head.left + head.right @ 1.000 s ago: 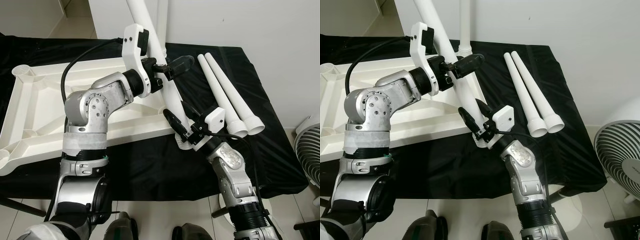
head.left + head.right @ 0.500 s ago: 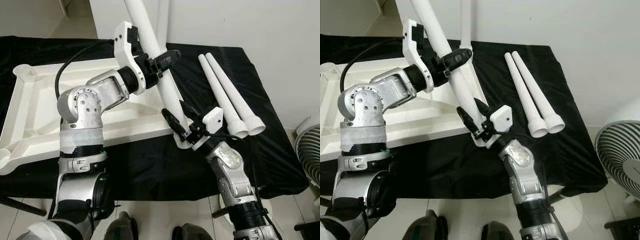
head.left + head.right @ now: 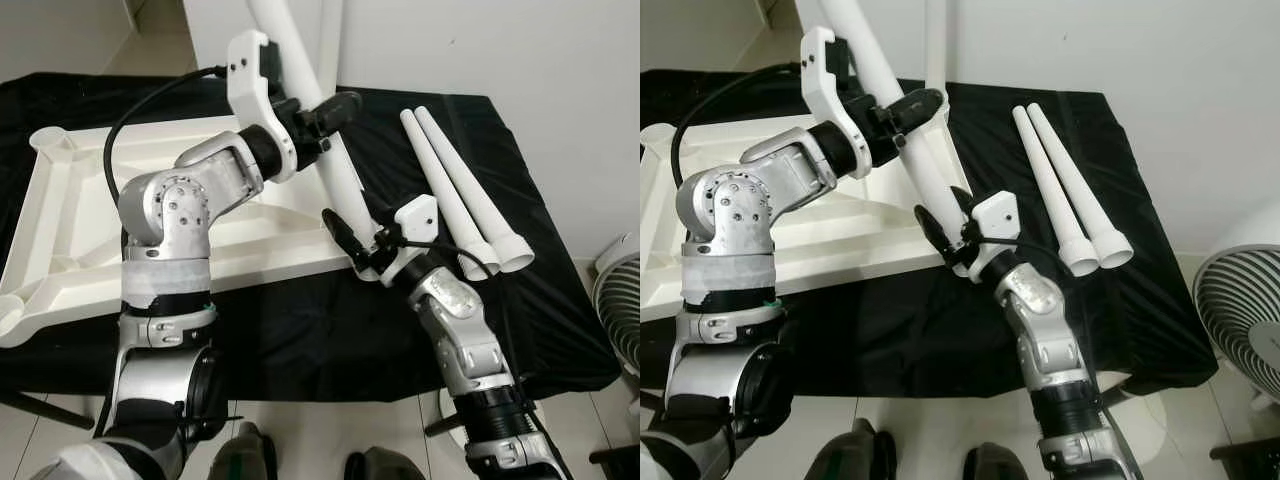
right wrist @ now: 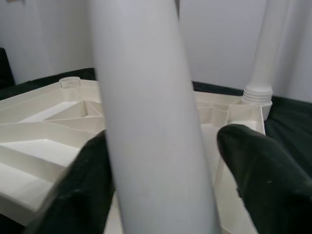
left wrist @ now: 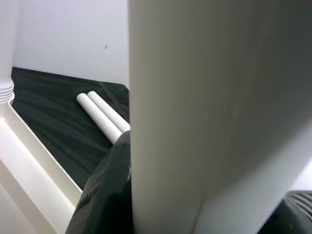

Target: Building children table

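While only the left hand clamps the tilted white leg [image 3: 335, 170], left hand [image 3: 322, 112] high, right hand [image 3: 362, 240] low and open around it near the inverted tabletop's [image 3: 90, 215] 3 o'clock corner, you should next seat its base in the socket.

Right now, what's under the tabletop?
A black cloth lies under the upside-down tabletop and spreads past it to two loose legs. What the cloth covers is hidden. The left gripper holds a tilted leg at the tabletop's corner; the right is open around it.

The left [image 3: 318, 113] gripper clasps one tilted white leg [image 3: 330, 160]; the right is open around it.
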{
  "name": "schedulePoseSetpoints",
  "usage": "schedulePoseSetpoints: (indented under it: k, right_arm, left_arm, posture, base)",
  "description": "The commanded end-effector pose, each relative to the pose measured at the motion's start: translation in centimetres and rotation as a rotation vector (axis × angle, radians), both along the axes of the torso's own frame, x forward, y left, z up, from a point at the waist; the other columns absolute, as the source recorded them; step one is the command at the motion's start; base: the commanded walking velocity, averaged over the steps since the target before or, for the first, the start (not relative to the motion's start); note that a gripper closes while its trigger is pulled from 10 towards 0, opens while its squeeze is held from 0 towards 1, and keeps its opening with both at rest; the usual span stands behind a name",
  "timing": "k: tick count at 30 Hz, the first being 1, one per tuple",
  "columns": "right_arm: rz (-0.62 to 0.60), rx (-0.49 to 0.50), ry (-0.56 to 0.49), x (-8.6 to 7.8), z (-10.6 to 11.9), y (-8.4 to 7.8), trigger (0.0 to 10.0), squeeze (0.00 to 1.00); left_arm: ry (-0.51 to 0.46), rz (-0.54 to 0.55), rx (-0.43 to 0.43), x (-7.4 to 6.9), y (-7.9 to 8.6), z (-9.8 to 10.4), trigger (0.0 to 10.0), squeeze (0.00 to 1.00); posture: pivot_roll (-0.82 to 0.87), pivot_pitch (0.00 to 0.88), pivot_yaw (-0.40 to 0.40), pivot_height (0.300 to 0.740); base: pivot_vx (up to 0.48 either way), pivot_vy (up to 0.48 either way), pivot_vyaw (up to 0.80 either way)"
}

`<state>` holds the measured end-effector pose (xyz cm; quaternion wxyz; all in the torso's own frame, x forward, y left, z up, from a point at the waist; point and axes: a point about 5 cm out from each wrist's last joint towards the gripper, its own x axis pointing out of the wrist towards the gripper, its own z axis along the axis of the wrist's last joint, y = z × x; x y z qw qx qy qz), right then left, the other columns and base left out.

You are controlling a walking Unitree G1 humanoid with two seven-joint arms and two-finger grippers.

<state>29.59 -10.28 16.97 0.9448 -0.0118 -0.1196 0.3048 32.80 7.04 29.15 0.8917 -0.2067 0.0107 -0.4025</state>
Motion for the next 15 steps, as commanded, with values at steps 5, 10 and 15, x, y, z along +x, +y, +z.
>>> schedulePoseSetpoints:
  k: [5,10,15]
  right_arm:
    - [0.007,-0.049,0.026,0.2,0.5,-0.4,10.0,1.0]
    - [0.016,-0.107,0.01,0.2,0.7,-0.4,10.0,1.0]
    - [-0.016,-0.162,-0.005,0.6,1.0,0.0,10.0,0.0]
  left_arm:
    - [-0.115,0.03,0.034,-1.0,-0.5,2.2,10.0,0.0]
    - [-0.154,0.044,0.027,-1.5,-0.8,2.7,10.0,0.0]
    - [-0.226,0.078,0.073,-2.0,-1.4,2.4,10.0,0.0]
  posture:
    - [-0.06,0.031,0.019,0.74]
    - [-0.06,0.031,0.016,0.74]
    - [-0.05,0.034,0.0,0.74]
  base:
    - [0.0,0.0,0.0]
    - [0.0,0.0,0.0]
    - [0.0,0.0,0.0]
